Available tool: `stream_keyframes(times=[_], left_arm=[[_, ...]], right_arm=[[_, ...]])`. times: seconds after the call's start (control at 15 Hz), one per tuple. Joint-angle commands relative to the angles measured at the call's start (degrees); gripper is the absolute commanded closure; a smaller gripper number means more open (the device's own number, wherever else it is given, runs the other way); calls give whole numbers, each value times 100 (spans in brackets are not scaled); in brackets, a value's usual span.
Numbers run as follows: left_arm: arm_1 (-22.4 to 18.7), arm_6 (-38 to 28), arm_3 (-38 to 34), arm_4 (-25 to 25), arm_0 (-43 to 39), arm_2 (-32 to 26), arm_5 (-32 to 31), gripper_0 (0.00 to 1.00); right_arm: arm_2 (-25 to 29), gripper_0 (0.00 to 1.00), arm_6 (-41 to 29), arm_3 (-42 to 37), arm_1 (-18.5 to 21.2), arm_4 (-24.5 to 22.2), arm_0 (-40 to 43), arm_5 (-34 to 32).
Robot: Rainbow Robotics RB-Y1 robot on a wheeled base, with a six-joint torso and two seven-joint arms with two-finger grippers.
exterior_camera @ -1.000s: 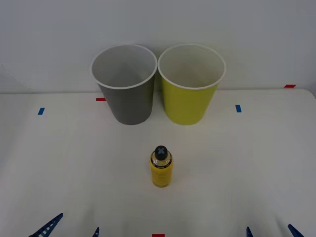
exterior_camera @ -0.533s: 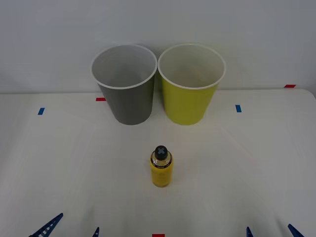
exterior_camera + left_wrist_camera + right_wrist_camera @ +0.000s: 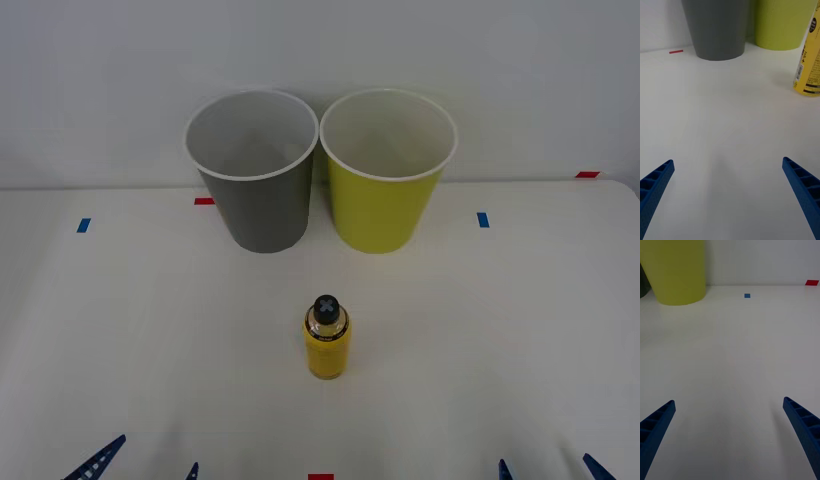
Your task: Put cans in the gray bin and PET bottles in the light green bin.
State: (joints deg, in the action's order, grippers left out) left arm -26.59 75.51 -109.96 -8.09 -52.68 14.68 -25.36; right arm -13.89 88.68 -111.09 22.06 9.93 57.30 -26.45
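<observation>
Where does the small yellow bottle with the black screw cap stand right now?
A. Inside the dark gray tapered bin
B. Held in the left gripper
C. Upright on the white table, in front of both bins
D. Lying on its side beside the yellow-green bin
C: the small yellow bottle stands upright on the white table, nearer the robot than the dark gray tapered bin and the yellow-green bin, with no gripper touching it.

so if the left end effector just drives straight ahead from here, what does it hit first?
Probably the gray bin: it stands roughly dead ahead of the open left end effector, with bare table between. The PET bottle sits off to the side and looks clear of the line, though depth is hard to judge.
</observation>
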Motion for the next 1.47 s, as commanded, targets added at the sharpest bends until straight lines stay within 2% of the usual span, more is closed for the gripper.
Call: stream_keyframes(times=[0.07,0.27,0.53,0.73,0.93,1.2,1.47], left_arm=[[-4,43,-201,-43,48,-185,-153,0],[-241,69,-245,-35,575,105,-294,0],[-901,157,-245,431,1287,879,-259,0],[-1147,218,-245,572,1797,1195,-39,0],[-1287,289,-245,853,2377,1512,401,0],[-1340,350,-245,1152,2825,1766,664,0],[-1226,412,-96,1328,3203,2144,840,0]], right_arm=[[0,0,0,0,0,0,0,0],[0,0,0,0,0,0,0,0],[0,0,0,0,0,0,0,0],[0,0,0,0,0,0,0,0],[0,0,0,0,0,0,0,0],[0,0,0,0,0,0,0,0],[0,0,0,0,0,0,0,0]])
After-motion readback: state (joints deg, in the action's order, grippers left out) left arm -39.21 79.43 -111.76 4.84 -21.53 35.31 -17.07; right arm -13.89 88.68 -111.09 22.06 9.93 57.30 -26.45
